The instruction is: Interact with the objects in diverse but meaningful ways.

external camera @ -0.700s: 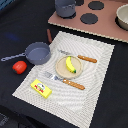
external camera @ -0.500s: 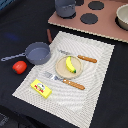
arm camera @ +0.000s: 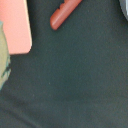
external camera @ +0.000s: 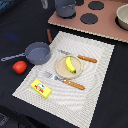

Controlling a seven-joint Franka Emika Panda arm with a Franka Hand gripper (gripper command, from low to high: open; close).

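A brown sausage point(external camera: 49, 35) point(arm camera: 65, 12) lies on the dark table just beyond the striped mat point(external camera: 95, 90). At the mat's left edge sits the grey long-handled pan point(external camera: 37, 52), with the red tomato point(external camera: 19, 67) beside it on the table. On the mat, a yellow banana point(external camera: 71, 64) rests on a small plate point(external camera: 61, 69), and a yellow block point(external camera: 41, 88) lies near the mat's front corner. The grey two-handled pot point(external camera: 65, 7) stands on the pink toy stove point(external camera: 107, 25). The wrist view shows one of my gripper's fingers.
A knife point(external camera: 80, 57) and a fork point(external camera: 65, 81) with brown handles flank the plate. A pale bowl point(external camera: 122, 15) sits on the stove at the exterior view's right. The stove's pink edge point(arm camera: 15, 27) shows in the wrist view. A blurred grey shape point(external camera: 44, 3) at the top edge cannot be identified.
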